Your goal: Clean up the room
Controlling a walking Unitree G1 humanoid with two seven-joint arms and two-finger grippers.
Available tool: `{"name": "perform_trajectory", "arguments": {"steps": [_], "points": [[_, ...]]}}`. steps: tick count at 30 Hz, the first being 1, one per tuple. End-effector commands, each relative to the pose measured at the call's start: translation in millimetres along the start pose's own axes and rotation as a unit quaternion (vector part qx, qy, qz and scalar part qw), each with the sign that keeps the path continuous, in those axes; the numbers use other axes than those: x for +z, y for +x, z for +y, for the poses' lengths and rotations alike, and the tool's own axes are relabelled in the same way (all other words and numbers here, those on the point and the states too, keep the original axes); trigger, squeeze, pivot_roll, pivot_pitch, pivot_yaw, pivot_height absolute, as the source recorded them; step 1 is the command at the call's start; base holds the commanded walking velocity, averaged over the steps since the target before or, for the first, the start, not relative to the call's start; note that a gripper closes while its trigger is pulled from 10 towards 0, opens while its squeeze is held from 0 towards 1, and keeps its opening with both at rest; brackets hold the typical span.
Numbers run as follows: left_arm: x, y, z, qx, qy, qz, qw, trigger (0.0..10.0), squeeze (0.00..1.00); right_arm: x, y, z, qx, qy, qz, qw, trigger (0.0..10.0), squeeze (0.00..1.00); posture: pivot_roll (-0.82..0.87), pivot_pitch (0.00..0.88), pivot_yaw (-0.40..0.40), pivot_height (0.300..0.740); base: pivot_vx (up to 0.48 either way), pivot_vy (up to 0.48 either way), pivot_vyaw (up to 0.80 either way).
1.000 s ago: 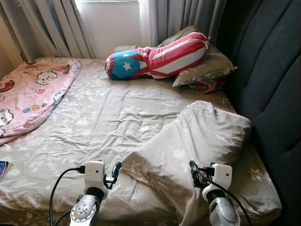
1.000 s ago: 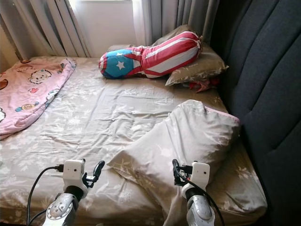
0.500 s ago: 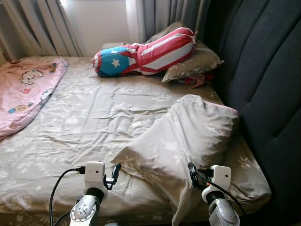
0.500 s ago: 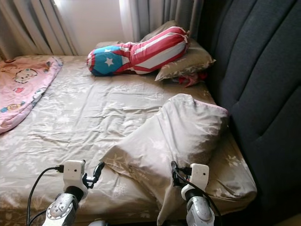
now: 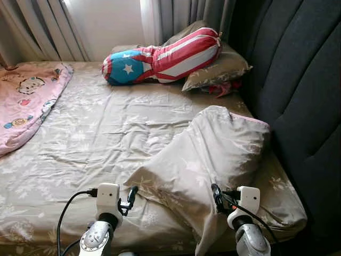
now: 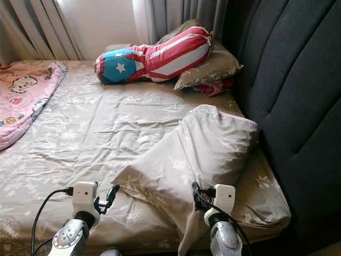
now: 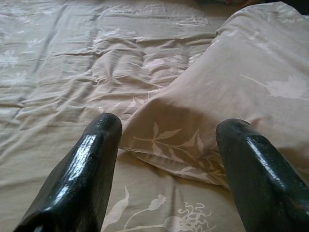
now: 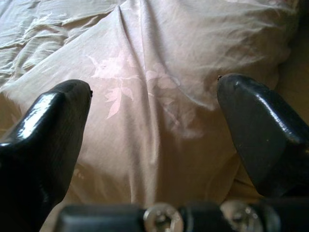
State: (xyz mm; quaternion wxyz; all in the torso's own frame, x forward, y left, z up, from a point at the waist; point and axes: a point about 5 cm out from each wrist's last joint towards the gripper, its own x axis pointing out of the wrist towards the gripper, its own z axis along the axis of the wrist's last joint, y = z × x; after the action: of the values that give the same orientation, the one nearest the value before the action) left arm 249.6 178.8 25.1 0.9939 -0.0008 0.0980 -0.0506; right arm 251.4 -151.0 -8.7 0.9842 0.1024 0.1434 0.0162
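A beige leaf-print pillow lies crooked on the bed sheet, its far end against the dark headboard and its near corner hanging over the bed's front edge. My left gripper is held low in front of the bed, open, just left of the pillow's near corner. My right gripper is also open, right before the pillow's hanging end. Neither holds anything. A red, white and blue flag-print bolster rests at the back on a second beige pillow.
A pink cartoon-print blanket is bunched at the bed's left side. A red cloth pokes out beneath the back pillow. Grey curtains hang behind the bed. The headboard closes off the right side.
The whole picture has shifted: the camera has turned to the right, so the blanket has slid toward the left edge. Both grippers stay open in the same low pose.
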Motion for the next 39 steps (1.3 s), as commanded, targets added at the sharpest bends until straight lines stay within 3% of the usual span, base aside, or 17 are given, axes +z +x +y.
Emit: {"name": "perform_trajectory", "arguments": {"steps": [1,24,32,39], "points": [[1,0.9,0.8,-0.002,-0.002,0.000,1.000,10.0,0.00,-2,1.8,1.8,0.003,-0.003,0.011,1.000,10.0,0.00,-0.04,0.000,-0.004,0.657,0.326,0.000,0.00],[3,2.6,0.8,-0.004,-0.003,-0.003,1.000,10.0,0.00,-5,1.9,-1.0,-0.007,-0.008,0.024,1.000,10.0,0.00,-0.04,0.002,-0.004,0.657,0.412,0.000,0.00],[3,2.7,0.6,-0.005,-0.002,-0.001,1.000,10.0,0.00,-9,2.3,0.0,-0.008,-0.003,0.039,0.999,10.0,0.00,-0.04,0.003,-0.005,0.657,0.032,0.000,0.00],[2,1.1,1.5,-0.005,-0.002,0.000,1.000,10.0,0.00,-13,5.0,-7.7,-0.049,0.047,0.062,0.996,10.0,0.00,-0.03,0.005,-0.002,0.657,0.000,0.000,0.00]]}}
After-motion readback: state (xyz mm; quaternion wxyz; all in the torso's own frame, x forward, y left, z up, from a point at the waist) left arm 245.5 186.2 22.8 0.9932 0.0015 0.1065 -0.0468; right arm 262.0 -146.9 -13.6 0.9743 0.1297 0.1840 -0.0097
